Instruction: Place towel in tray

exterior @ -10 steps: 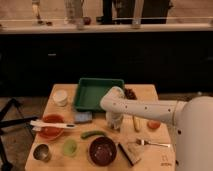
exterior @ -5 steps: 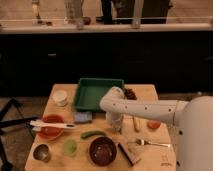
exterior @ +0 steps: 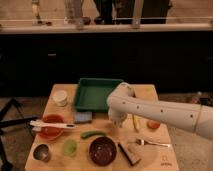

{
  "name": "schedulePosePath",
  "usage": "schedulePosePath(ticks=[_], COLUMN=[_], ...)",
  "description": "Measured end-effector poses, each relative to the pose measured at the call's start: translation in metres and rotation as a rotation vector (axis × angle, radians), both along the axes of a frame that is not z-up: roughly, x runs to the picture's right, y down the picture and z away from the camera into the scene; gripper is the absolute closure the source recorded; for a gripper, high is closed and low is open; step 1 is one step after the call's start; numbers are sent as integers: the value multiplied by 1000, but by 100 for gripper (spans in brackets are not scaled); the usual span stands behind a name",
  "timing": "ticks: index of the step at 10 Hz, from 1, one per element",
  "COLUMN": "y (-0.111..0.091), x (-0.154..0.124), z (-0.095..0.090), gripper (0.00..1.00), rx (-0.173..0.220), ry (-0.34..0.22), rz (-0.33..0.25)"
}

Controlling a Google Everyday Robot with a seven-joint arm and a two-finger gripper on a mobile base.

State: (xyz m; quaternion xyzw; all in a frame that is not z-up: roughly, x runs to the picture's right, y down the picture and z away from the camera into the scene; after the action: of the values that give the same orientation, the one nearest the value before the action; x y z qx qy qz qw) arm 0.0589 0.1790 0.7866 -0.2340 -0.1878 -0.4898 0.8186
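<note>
Your hand (exterior: 118, 121) hangs low over the tabletop (exterior: 150, 95) just in front of the green tray (exterior: 95, 93) — clenched or released, you cannot tell — and the folded blue towel (exterior: 83, 117) lies near it, just outside the tray's front wall, probably so one short lift clears it.
</note>
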Motion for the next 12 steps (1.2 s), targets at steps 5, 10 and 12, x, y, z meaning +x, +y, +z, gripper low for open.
schedulePosePath(ticks=[5, 10, 12], y=[-56, -132, -151], x=[-24, -72, -88], z=[-19, 7, 22], gripper=[100, 100, 100], rx=[115, 202, 213], ry=[-66, -86, -84], rz=[-1, -48, -61])
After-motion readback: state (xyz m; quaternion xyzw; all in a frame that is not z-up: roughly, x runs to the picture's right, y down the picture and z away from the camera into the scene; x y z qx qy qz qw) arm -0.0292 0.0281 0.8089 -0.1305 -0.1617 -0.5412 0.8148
